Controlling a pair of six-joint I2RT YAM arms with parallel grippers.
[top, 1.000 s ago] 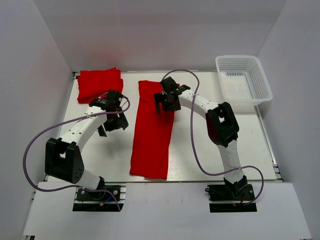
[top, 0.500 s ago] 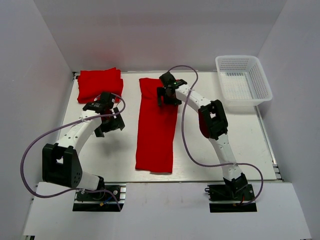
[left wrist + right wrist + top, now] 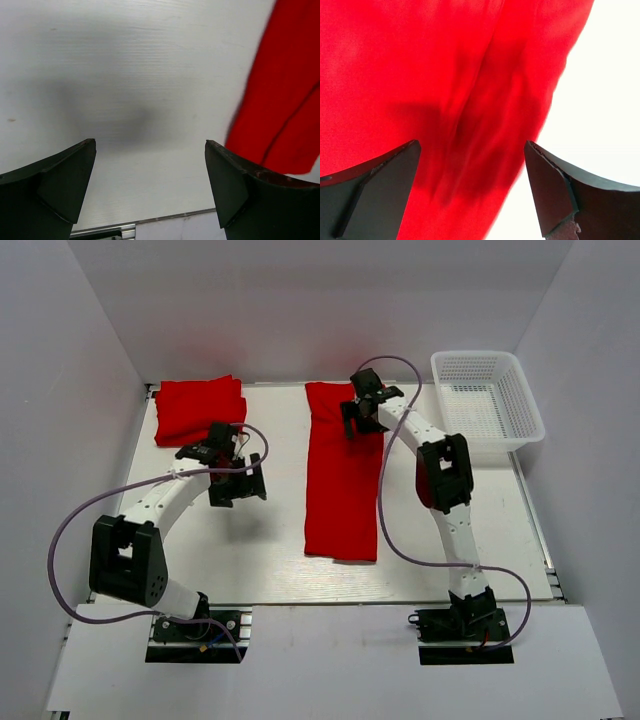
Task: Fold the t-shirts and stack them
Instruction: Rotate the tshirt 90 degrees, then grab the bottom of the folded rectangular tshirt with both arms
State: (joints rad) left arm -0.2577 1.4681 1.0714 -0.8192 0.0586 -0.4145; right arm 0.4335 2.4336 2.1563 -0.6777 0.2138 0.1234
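White table (image 3: 270, 540) inside white walls (image 3: 300, 310). The right gripper (image 3: 470, 165) hangs over the far end of the long-folded t-shirt (image 3: 342, 480), jaws wide, holding nothing; the left gripper (image 3: 150, 170) — equally wide, empty — hovers over the table beside it. A finished t-shirt (image 3: 198, 408) lies far left. Likely step: the crosswise fold — next, bring both grippers to the near end of the long t-shirt.

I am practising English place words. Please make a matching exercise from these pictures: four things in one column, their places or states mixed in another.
1. folded t-shirt
2. long t-shirt
3. basket
4. left tool

A. far right corner
B. open, holding nothing
C. far left corner
D. middle, below the right tool

Pairs: 1-C, 2-D, 3-A, 4-B
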